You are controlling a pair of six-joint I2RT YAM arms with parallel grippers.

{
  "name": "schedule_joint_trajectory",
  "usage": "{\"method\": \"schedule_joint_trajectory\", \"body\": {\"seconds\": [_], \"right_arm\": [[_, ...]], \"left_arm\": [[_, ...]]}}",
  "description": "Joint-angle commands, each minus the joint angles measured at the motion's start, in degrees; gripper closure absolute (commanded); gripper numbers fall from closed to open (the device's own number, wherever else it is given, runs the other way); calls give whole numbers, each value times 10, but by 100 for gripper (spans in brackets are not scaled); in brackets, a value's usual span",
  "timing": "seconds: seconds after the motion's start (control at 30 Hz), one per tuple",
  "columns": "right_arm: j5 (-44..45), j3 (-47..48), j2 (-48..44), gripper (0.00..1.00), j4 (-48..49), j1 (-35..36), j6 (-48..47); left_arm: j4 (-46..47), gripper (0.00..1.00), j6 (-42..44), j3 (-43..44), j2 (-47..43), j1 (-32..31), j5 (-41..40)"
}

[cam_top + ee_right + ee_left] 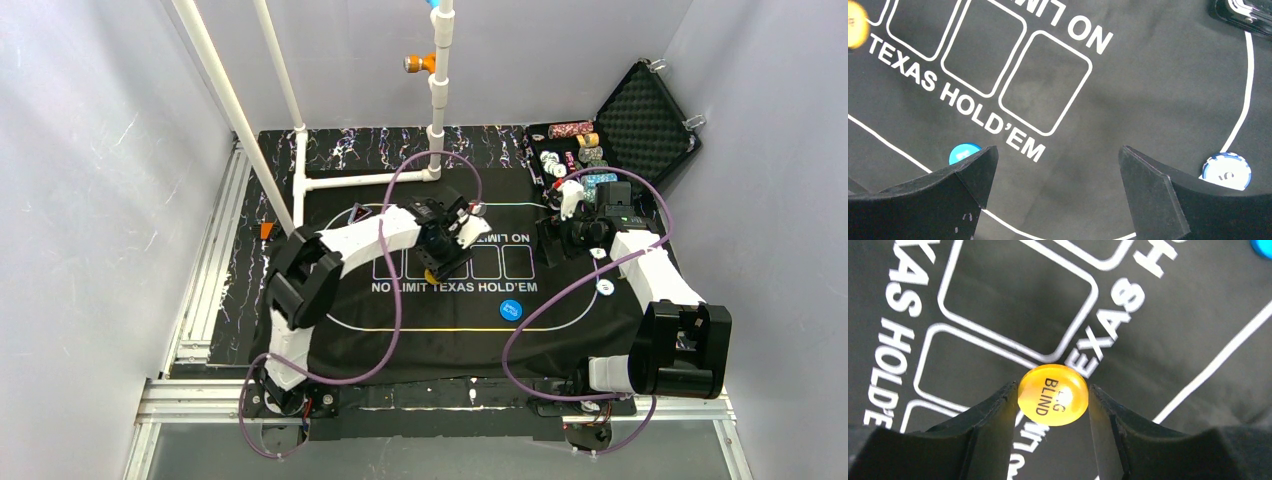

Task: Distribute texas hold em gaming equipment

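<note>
A yellow button disc (1053, 396) printed "BIG BLIND" sits between the fingertips of my left gripper (1053, 387), which is shut on it over the printed card boxes of the black mat (450, 330). In the top view the left gripper (440, 262) is at the mat's middle. A blue button disc (511, 310) lies on the mat near its front line. My right gripper (1057, 150) hangs open and empty above the mat's right part, the blue button disc (964, 152) just past its left finger and a white chip (1227, 171) by its right finger.
The open black foam-lined case (645, 120) stands at the back right with several chip stacks (575, 150) in it. Two white chips (604, 287) lie on the mat's right end. White pipe posts (438, 110) rise behind the mat.
</note>
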Motion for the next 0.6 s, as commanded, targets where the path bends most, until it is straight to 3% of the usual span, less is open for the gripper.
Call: {"method": "schedule_joint_trajectory", "body": {"seconds": [0.0,0.33,0.57], "right_arm": [[-28,16,-10,0,4,-3,-10],[-46,15,-16,0,-11,-3,-18],[-58,14,-11,0,-17,-3,-23]], "left_arm": [[-38,78,32,-73,-132,11,44],[-86,78,123,-283,-340,97,119],[-61,78,159,-368,-390,126,103]]}}
